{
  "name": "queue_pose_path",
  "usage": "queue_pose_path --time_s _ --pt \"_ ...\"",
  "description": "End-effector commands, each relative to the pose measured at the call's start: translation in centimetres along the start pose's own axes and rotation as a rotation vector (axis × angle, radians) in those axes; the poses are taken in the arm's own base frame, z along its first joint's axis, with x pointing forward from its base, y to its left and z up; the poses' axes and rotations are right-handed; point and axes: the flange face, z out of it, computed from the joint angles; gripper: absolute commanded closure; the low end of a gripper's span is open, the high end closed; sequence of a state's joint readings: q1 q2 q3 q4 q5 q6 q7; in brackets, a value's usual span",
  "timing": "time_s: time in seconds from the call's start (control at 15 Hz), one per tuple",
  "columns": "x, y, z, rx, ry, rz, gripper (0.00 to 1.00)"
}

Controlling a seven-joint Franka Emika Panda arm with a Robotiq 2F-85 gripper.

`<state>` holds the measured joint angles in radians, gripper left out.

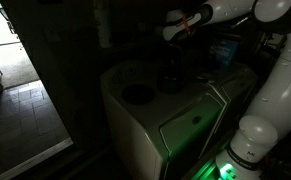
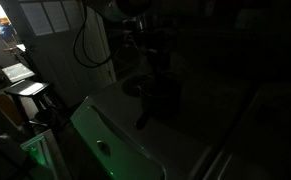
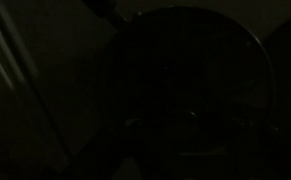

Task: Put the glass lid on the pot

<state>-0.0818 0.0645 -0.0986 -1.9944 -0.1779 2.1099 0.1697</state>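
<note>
The scene is very dark. In an exterior view my gripper (image 1: 171,66) hangs straight down over a small dark round pot (image 1: 170,82) on the white appliance top (image 1: 200,105). The other exterior view shows the gripper (image 2: 137,55) above a dark round shape (image 2: 135,88). In the wrist view a large dark round rim (image 3: 247,30) fills the frame, with a small glint (image 3: 191,114) near its middle between the jaws. I cannot tell whether this is the glass lid or the pot. The fingers are too dark to read.
A wider, flat dark round disc (image 1: 138,95) lies on the appliance top to the left of the pot. A blue box (image 1: 223,52) and clutter stand behind. The robot base (image 1: 247,140) glows green at the bottom right. The appliance's front edge (image 2: 110,135) drops off.
</note>
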Motion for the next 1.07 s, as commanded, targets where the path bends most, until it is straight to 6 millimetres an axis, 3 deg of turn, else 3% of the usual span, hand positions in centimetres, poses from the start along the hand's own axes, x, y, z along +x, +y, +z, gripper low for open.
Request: queue_pose_path --time_s 0.0,1.0 --pt "-0.57 -0.20 -0.96 -0.002 0.032 -0.037 0.66" --pt "-0.57 -0.48 0.00 -0.007 0.008 -0.059 0.66"
